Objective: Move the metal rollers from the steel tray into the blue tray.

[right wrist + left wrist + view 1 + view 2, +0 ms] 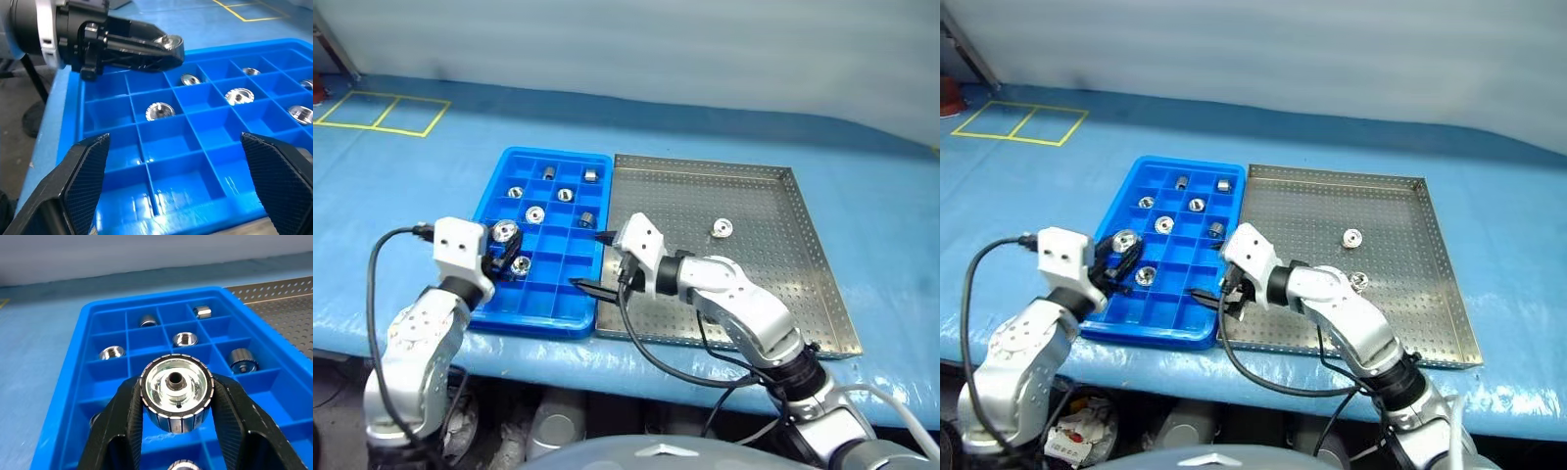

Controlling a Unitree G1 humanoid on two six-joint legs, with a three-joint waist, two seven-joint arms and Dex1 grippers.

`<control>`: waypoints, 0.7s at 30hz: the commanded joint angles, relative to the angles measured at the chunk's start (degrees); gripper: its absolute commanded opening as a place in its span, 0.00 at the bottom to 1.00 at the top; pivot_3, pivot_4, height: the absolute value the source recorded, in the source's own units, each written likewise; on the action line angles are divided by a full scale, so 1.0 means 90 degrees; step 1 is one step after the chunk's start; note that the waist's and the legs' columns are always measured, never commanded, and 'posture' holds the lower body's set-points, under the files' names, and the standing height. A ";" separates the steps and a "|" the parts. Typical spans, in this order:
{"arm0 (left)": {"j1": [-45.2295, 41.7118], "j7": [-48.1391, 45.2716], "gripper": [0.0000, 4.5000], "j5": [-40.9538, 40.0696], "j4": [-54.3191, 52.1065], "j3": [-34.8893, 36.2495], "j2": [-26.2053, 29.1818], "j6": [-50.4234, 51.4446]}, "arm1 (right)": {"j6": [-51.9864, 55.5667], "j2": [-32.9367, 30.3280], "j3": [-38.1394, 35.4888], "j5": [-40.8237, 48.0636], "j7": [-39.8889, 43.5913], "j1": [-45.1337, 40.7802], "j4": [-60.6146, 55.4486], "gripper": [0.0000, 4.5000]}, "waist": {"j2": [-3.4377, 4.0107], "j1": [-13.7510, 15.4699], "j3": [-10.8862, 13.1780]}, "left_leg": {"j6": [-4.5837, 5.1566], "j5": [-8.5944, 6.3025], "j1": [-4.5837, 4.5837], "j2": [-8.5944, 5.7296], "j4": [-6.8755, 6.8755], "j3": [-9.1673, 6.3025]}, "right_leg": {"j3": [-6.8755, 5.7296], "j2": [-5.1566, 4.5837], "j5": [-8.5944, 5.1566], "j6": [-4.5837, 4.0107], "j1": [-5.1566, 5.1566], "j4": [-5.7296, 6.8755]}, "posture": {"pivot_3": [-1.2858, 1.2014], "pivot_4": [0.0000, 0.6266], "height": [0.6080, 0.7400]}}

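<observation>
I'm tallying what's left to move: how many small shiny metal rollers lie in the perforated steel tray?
2 shiny metal rollers in the perforated steel tray: one in the open middle, another nearer, beside the right arm, which may hide more.

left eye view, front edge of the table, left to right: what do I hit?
left gripper shut on a metal roller → blue tray → right gripper, open → steel tray
</observation>
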 commanded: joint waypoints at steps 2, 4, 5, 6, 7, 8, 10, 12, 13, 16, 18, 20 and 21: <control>0.0406 0.0275 0.38 -0.0127 -0.0648 0.0348 -0.0164 0.0172 | -0.0303 0.0165 0.0250 -0.0064 0.0405 -0.0241 0.0204 1.00 | 0.0001 0.0246 0.0001 | 0.0000 0.0000 -0.0001 0.0003 0.0000 0.0000 | -0.0008 0.0003 -0.0003 -0.0004 -0.0001 0.0000 | 0.74 0.24 1.00; 0.0546 0.0366 0.38 -0.0099 -0.0718 0.0336 -0.0208 0.0221 | -0.0340 0.0213 0.0322 -0.0070 0.0527 -0.0269 0.0246 1.00 | 0.0001 0.0414 0.0001 | 0.0000 0.0000 -0.0001 0.0004 -0.0001 -0.0002 | -0.0012 0.0003 -0.0006 -0.0008 -0.0001 0.0000 | 0.74 0.24 1.00; 0.0603 0.0424 0.38 -0.0107 -0.0741 0.0342 -0.0252 0.0267 | -0.0349 0.0228 0.0346 -0.0075 0.0569 -0.0269 0.0248 1.00 | 0.0002 0.0501 0.0001 | -0.0001 0.0000 -0.0001 0.0005 -0.0002 -0.0002 | -0.0014 0.0003 -0.0007 -0.0011 -0.0002 0.0000 | 0.74 0.24 1.00; 0.0654 0.0473 0.38 -0.0089 -0.0740 0.0334 -0.0267 0.0293 | -0.0349 0.0242 0.0360 -0.0081 0.0601 -0.0263 0.0243 1.00 | 0.0002 0.0602 0.0001 | -0.0001 0.0000 -0.0001 0.0005 -0.0003 -0.0002 | -0.0014 0.0003 -0.0008 -0.0011 -0.0003 0.0000 | 0.74 0.24 1.00; 0.0683 0.0509 0.38 -0.0082 -0.0737 0.0330 -0.0275 0.0311 | -0.0349 0.0255 0.0364 -0.0093 0.0624 -0.0256 0.0241 1.00 | 0.0002 0.0687 0.0001 | -0.0001 -0.0001 -0.0002 0.0005 -0.0004 -0.0001 | -0.0014 0.0004 -0.0008 -0.0011 -0.0005 0.0000 | 0.74 0.24 1.00; 0.0703 0.0528 0.38 -0.0075 -0.0723 0.0316 -0.0274 0.0324 | -0.0347 0.0263 0.0365 -0.0104 0.0646 -0.0253 0.0239 1.00 | 0.0002 0.0772 0.0001 | -0.0002 -0.0001 -0.0003 0.0005 -0.0004 0.0001 | -0.0014 0.0003 -0.0009 -0.0013 -0.0006 0.0000 | 0.74 0.24 1.00; 0.0704 0.0518 0.38 -0.0108 -0.0667 0.0282 -0.0269 0.0345 | -0.0332 0.0262 0.0366 -0.0123 0.0677 -0.0220 0.0196 1.00 | 0.0002 0.0963 0.0001 | -0.0002 -0.0001 -0.0006 0.0005 -0.0004 0.0004 | -0.0014 0.0003 -0.0022 -0.0034 -0.0011 0.0000 | 0.74 0.24 1.00; 0.0651 0.0503 0.38 -0.0149 -0.0609 0.0254 -0.0258 0.0366 | -0.0309 0.0249 0.0359 -0.0135 0.0683 -0.0178 0.0138 1.00 | 0.0003 0.1137 0.0001 | -0.0004 -0.0002 -0.0007 0.0006 -0.0005 0.0006 | -0.0015 0.0003 -0.0026 -0.0039 -0.0014 0.0000 | 0.74 0.24 1.00; 0.0610 0.0498 0.38 -0.0175 -0.0583 0.0242 -0.0247 0.0384 | -0.0292 0.0243 0.0349 -0.0139 0.0673 -0.0157 0.0109 1.00 | 0.0003 0.1220 0.0001 | -0.0005 -0.0003 -0.0009 0.0006 -0.0006 0.0007 | -0.0016 0.0003 -0.0027 -0.0041 -0.0017 0.0000 | 0.74 0.24 1.00; 0.0449 0.0422 0.38 -0.0225 -0.0426 0.0129 -0.0146 0.0435 | -0.0232 0.0219 0.0290 -0.0137 0.0588 -0.0063 -0.0036 1.00 | 0.0003 0.1431 0.0001 | -0.0009 -0.0005 -0.0013 0.0007 -0.0009 0.0009 | -0.0018 0.0003 -0.0031 -0.0046 -0.0023 -0.0001 | 0.72 0.24 1.00; 0.0363 0.0369 0.38 -0.0226 -0.0347 0.0054 -0.0081 0.0449 | -0.0203 0.0206 0.0256 -0.0128 0.0542 -0.0010 -0.0112 1.00 | 0.0003 0.1540 0.0000 | -0.0011 -0.0006 -0.0016 0.0008 -0.0012 0.0011 | -0.0020 0.0004 -0.0033 -0.0048 -0.0028 -0.0001 | 0.72 0.24 1.00; 0.0237 0.0321 0.38 -0.0237 -0.0276 -0.0024 -0.0014 0.0459 | -0.0161 0.0188 0.0230 -0.0125 0.0479 0.0060 -0.0204 1.00 | 0.0003 0.1618 0.0000 | -0.0015 -0.0009 -0.0018 0.0009 -0.0013 0.0013 | -0.0021 0.0003 -0.0034 -0.0049 -0.0029 -0.0001 | 0.72 0.24 1.00; 0.0148 0.0291 0.38 -0.0232 -0.0241 -0.0083 0.0039 0.0472 | -0.0136 0.0175 0.0215 -0.0127 0.0443 0.0108 -0.0265 1.00 | 0.0003 0.1655 0.0000 | -0.0017 -0.0010 -0.0019 0.0009 -0.0013 0.0013 | -0.0022 0.0003 -0.0035 -0.0049 -0.0030 -0.0003 | 0.72 0.24 1.00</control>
